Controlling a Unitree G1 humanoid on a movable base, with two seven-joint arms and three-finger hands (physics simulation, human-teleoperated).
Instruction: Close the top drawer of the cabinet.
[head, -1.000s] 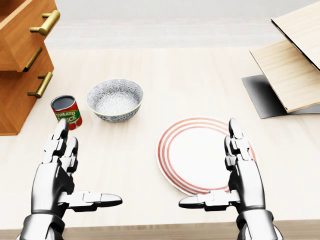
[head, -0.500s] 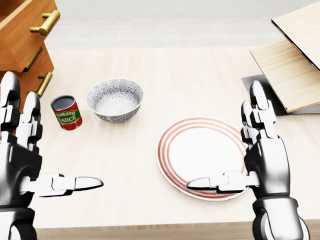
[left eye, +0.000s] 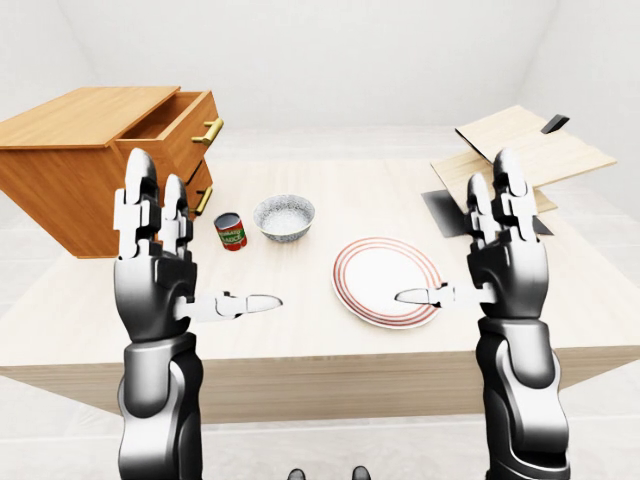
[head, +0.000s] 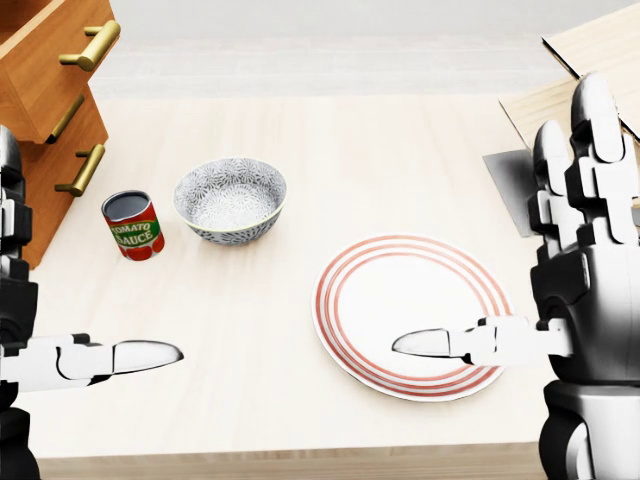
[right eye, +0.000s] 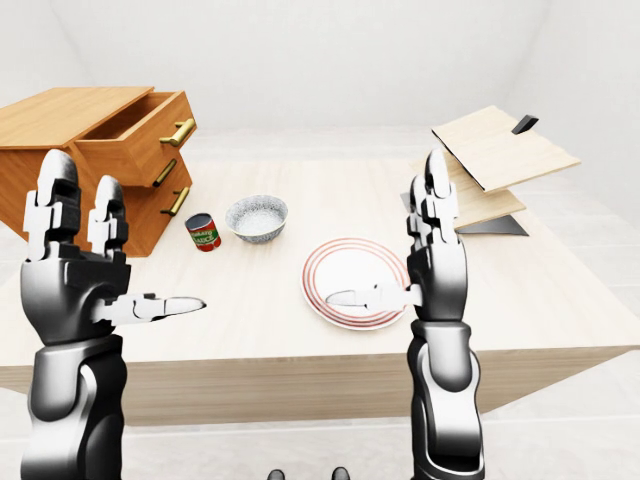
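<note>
A wooden cabinet (left eye: 80, 170) stands on the table at the left of the left-eye view. Its top drawer (left eye: 185, 125) is pulled out and shows a brass handle (left eye: 212, 130); the lower drawer is flush. My left hand (left eye: 200, 245) is raised upright above the table's near edge, below and to the right of the cabinet and apart from it, open and holding nothing. My right hand (left eye: 455, 235) is raised the same way over the plate's right side, open and empty.
A tomato sauce can (head: 133, 225) and a patterned bowl (head: 230, 198) sit right of the cabinet. A red-ringed plate (head: 410, 310) lies mid-table. Stacked wooden boards (left eye: 530, 150) on a dark mat (left eye: 445, 212) occupy the right side of the table (left eye: 300, 340).
Both hands have risen from low over the table and spread apart, the left going left, the right going right. Fingers stay open. The camera and the objects have not moved.
</note>
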